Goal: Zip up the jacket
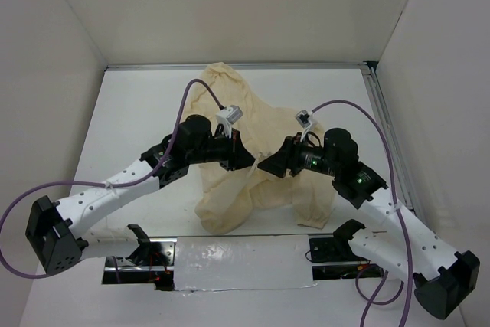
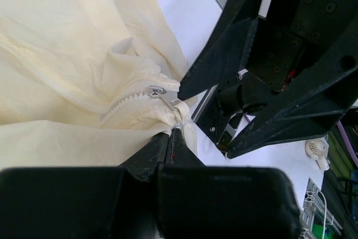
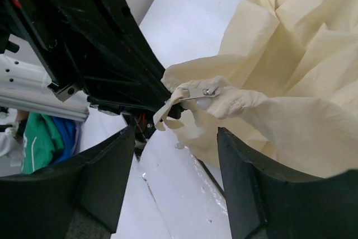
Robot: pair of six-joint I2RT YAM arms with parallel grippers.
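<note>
The jacket point(image 1: 230, 112) heaps across the centre of the table point(image 1: 138, 112); the left gripper point(image 1: 251, 160) and right gripper point(image 1: 268, 166) meet tip to tip over it. Bare table lies free at nine o'clock; a rail point(image 1: 387, 135) bounds three o'clock.

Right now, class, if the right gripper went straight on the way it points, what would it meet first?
Probably the jacket, its bunched edge by the zipper pull, straight ahead of the open right gripper; the left gripper pinches fabric just beyond, depth unclear.
</note>
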